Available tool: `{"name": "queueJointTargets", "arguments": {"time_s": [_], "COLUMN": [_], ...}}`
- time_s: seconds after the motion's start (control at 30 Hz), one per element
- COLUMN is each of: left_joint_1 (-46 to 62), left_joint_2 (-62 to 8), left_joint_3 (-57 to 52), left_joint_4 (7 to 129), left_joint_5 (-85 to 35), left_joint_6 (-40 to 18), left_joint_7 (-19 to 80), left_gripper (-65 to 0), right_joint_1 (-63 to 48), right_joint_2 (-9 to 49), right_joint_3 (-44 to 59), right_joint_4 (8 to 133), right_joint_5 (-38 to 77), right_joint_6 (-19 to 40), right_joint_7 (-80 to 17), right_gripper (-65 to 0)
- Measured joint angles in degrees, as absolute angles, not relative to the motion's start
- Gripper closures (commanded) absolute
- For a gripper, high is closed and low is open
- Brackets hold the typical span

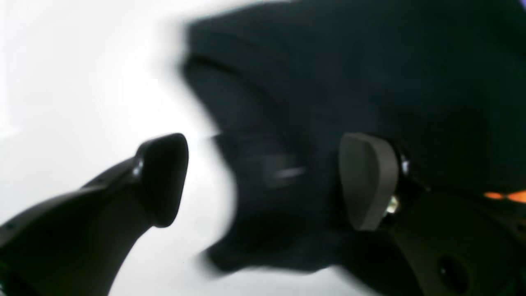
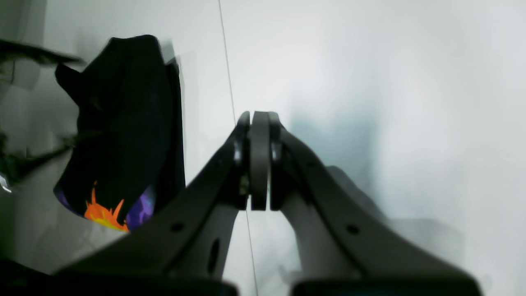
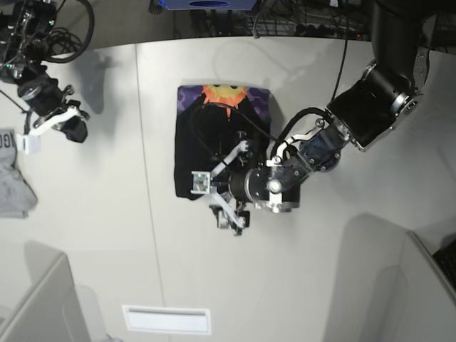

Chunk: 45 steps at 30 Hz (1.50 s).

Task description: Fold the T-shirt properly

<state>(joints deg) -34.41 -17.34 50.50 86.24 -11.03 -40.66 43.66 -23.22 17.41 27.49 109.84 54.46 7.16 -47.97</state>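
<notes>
The black T-shirt (image 3: 192,146) lies folded into a rectangle at the table's middle, its orange sun and purple print at the far end. My left gripper (image 3: 229,184) hovers over its near right part. In the left wrist view, the left gripper (image 1: 263,176) is open, its jaws wide apart over a blurred edge of the T-shirt (image 1: 370,74), holding nothing. My right gripper (image 3: 71,127) is far off at the table's back left. In the right wrist view, the right gripper (image 2: 259,164) is shut and empty, with the T-shirt (image 2: 123,123) seen to its left.
A small light-grey garment (image 3: 11,178) lies at the left table edge. A white label plate (image 3: 166,319) sits near the front edge. A thin seam (image 3: 146,178) runs across the table. Cables and equipment (image 3: 43,28) crowd the back left corner.
</notes>
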Motion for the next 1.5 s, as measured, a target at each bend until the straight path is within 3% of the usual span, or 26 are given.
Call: {"name": "queueJointTargets", "arguments": {"time_s": [0.03,0.07,0.1,0.17,0.2,0.33,0.5,0.67,0.87,1.0,1.13,1.3,1.5], "left_joint_1": [-34.04,-33.04,-31.70,-27.29,-24.05,-10.46,7.14,29.26,53.98,63.59,64.12,52.51,33.85], "left_joint_2": [-17.41,-17.26,-17.08,-16.93,-16.99,-17.76,-24.34,-25.96,-25.98,-20.34,-14.79,-12.69,-11.03], "left_joint_3": [46.87,42.39,37.78,28.82,25.23,12.80,-0.86,-15.14,-22.04,-22.22,-20.03,-15.27,-12.69], "left_joint_4": [88.07,90.41,93.34,99.70,103.20,113.86,113.45,113.43,113.47,111.68,99.42,70.00,30.76], "left_joint_5": [-11.09,-11.00,-10.85,-11.20,-11.00,-10.79,-9.52,-10.94,-10.79,-10.33,-9.19,1.45,7.95], "left_joint_6": [-40.51,-40.36,-39.86,-39.62,-39.72,-40.32,-39.88,-39.70,-39.70,-39.48,-39.70,-39.11,-39.31], "left_joint_7": [43.79,44.23,45.21,47.70,49.25,51.83,48.62,34.48,25.93,24.03,15.88,-0.16,-17.23], "left_gripper": [-50.7,-43.3,-32.7,-5.4,0.0,0.0,0.0,0.0,0.0,0.0,0.0,0.0,0.0], "right_joint_1": [-23.35,-23.57,-23.64,-24.18,-24.75,-28.75,-35.40,-43.88,-54.48,-56.86,-52.84,-43.35,-34.30], "right_joint_2": [17.34,17.26,17.23,17.45,17.43,17.80,17.82,18.06,19.07,21.43,21.56,17.87,10.41], "right_joint_3": [27.51,27.64,27.66,28.01,28.71,30.83,33.34,34.89,34.35,23.66,4.75,-17.08,-24.03], "right_joint_4": [109.84,109.84,109.86,110.04,110.50,112.46,114.17,114.24,114.52,113.91,107.20,88.23,58.87], "right_joint_5": [54.54,54.43,54.39,54.59,54.63,54.43,54.15,53.93,54.76,53.58,39.07,19.18,14.11], "right_joint_6": [7.16,7.16,7.16,7.16,7.18,7.20,7.38,7.11,7.79,7.20,7.86,7.62,7.05], "right_joint_7": [-47.97,-47.99,-47.99,-47.75,-48.16,-47.77,-47.53,-47.70,-48.51,-53.47,-51.88,-38.30,-25.50], "right_gripper": [0.0,0.0,0.0,0.0,0.0,0.0,0.0,0.0,0.0,0.0,0.0,0.0,0.0]}}
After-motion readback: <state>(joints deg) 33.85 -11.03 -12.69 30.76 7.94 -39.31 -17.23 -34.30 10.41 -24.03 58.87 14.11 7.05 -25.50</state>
